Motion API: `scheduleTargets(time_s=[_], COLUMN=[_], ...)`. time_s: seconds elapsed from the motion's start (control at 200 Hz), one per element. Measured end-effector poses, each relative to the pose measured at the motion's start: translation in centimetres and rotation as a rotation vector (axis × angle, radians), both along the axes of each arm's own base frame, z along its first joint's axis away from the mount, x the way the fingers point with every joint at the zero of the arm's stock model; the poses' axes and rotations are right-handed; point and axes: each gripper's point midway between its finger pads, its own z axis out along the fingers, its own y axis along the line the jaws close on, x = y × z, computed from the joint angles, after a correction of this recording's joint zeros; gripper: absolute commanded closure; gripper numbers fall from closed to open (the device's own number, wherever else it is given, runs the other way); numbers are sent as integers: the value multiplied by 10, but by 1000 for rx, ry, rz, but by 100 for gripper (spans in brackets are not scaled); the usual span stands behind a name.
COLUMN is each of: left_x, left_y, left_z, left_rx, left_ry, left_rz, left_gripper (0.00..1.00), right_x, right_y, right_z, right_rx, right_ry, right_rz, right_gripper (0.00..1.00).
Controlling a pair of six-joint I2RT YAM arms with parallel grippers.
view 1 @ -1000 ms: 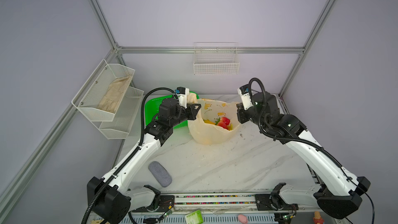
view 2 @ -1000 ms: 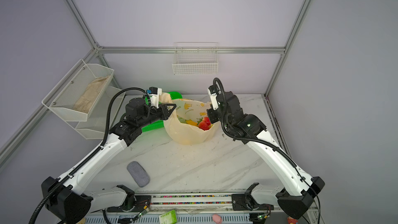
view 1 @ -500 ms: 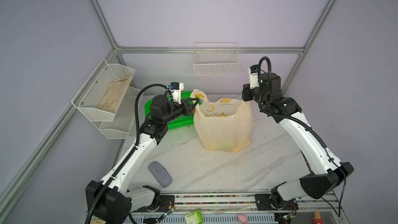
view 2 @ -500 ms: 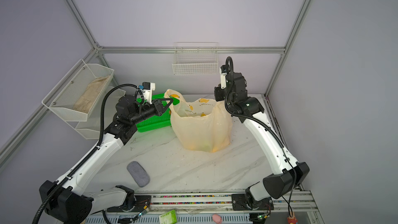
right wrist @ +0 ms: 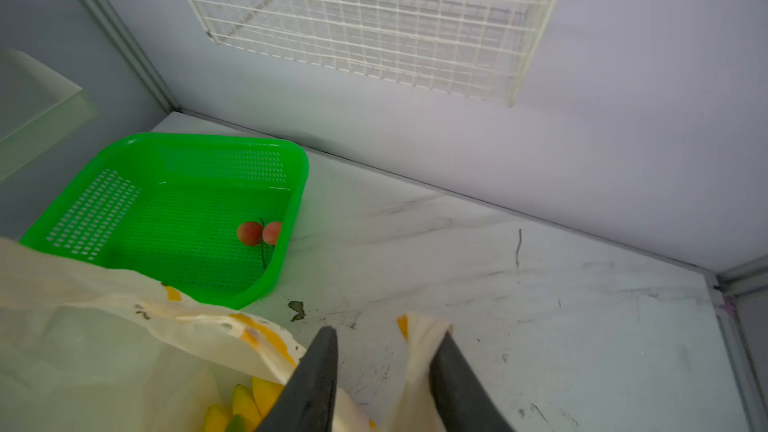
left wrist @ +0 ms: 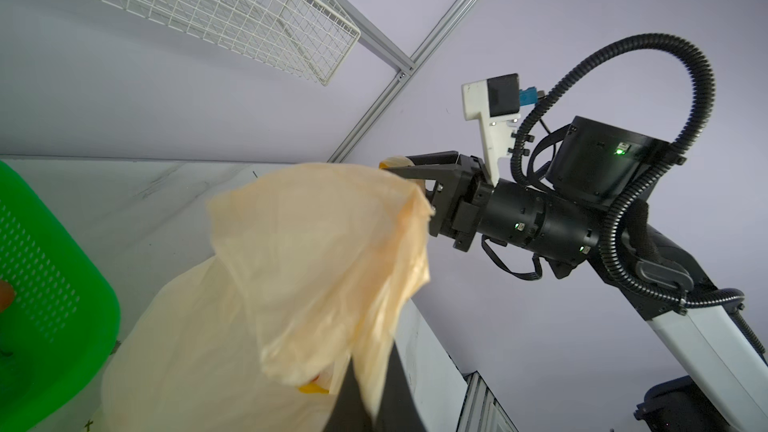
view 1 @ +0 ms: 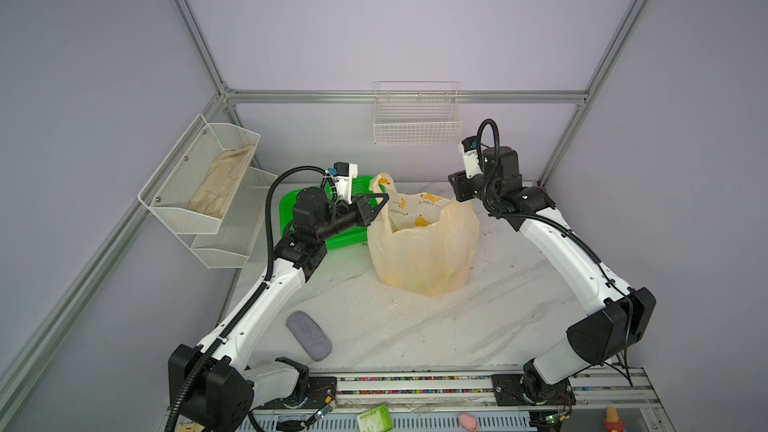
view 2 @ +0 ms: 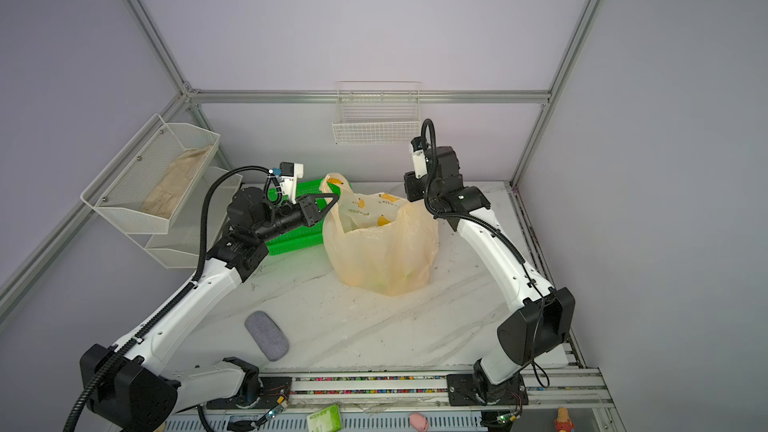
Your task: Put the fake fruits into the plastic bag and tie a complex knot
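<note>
**A:** Where's the thin, pale orange-cream plastic bag [view 1: 424, 251] with the banana prints?

**B:** It's standing mouth-up in the middle of the white marble table [view 1: 415, 334]. The left pincer [view 1: 384, 198] is clenched on the bag's handle [view 1: 380, 182] at the bag's ten o'clock, holding that side up.

**A:** And the right pincer [right wrist: 387, 331]?

**B:** Released. It hangs at the bag's two o'clock, and in the right wrist view its dark fingers [right wrist: 320, 376] stand apart with bare table between them. The other handle strip [right wrist: 419, 326] lies against one finger, not pinched.

**A:** What's inside the bag?

**B:** A yellow plastic banana bunch [right wrist: 245, 407] shows at the mouth. Lower down there's only blurred colour through the film, and I can't name it.

**A:** Is anything left out?

**B:** Yes, a pair of small red stemmed cherries [right wrist: 259, 233]. They lie in the bright green perforated plastic basket [right wrist: 208, 139] at the bag's ten o'clock, close to the wall on the bag's side. Their stem runs out from between them toward the front of the table.

**A:** Which arm should fetch them?

**B:** From the free right pincer they lie at about nine o'clock, across the bag's open mouth. The left arm is far nearer, but it's busy with the handle. I'd send the right one over and close it across the stem, since the round fruits look likely to slip
</note>
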Motion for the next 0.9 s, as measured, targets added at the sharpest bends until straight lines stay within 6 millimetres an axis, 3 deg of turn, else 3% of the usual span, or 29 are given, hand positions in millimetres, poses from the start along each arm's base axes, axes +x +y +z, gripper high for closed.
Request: scheduleTargets(time_s=[0.08,0.355,0.54,0.69,0.895], left_x=[-5,-20,-19,-19,-19], left_y=[-3,-4,-2,-2,-2], left_z=[-5,-3,-2,-5,-8], left_rx=[-7,-17,-8,0,16], left_ry=[18,12,2,10,9], left_rz=[-3,1,17,19,17], left_gripper=[100,100,100,100,100], right_x=[-6,-57,-98,-130,-156], right_y=[12,77,79,92,132], right_z=[18,59,63,42,-25], right_rx=[33,63,88,123,185], right_ry=[-35,-157,-203,-190,-91], right_rz=[59,282,397,561,720], right_gripper=[37,24,17,16,22])
